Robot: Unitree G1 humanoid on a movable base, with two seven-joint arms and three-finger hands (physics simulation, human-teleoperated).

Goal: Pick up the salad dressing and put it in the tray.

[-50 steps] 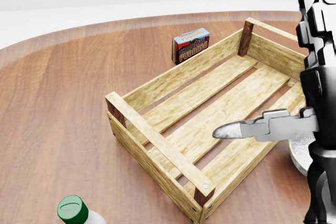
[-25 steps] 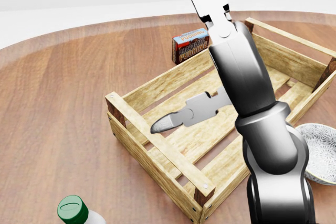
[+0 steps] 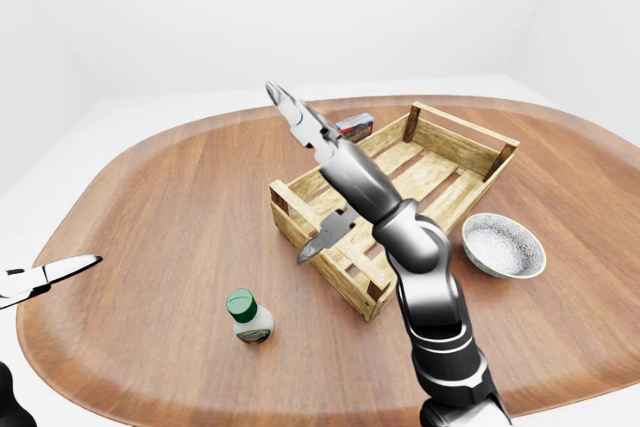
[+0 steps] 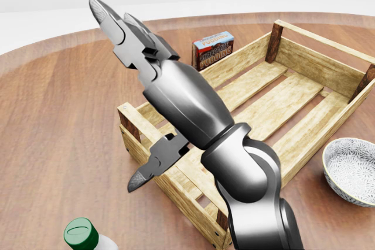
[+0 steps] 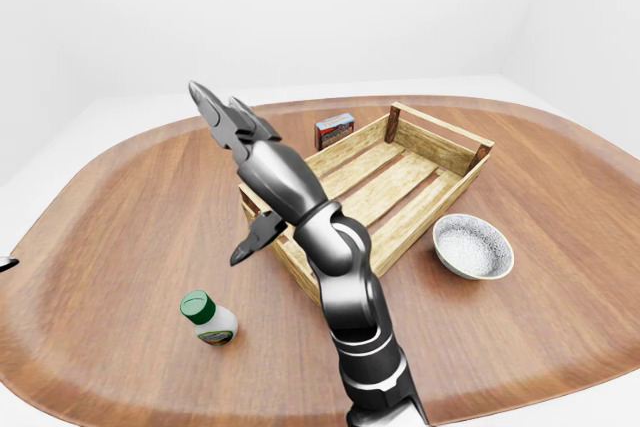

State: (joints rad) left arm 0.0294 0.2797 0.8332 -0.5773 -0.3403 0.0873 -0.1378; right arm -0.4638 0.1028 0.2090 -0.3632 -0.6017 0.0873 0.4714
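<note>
Swung leftward off the tray, your spread, empty right hand is reaching: next lower onto the salad dressing.

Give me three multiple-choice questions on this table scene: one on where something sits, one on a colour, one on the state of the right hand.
1. In the right-eye view, where is the salad dressing bottle?
A. inside the tray
B. on the table, lower left of the tray
C. in the bowl

2. What colour is the bottle's cap?
A. red
B. white
C. green

3. What is the right hand doing?
A. open, holding nothing
B. closed on the bottle
C. closed on the pudding box

Answers:
1 B, it stands on the table outside the tray.
2 C, the cap is green.
3 A, its fingers are spread and empty above the tray's near corner.
</note>
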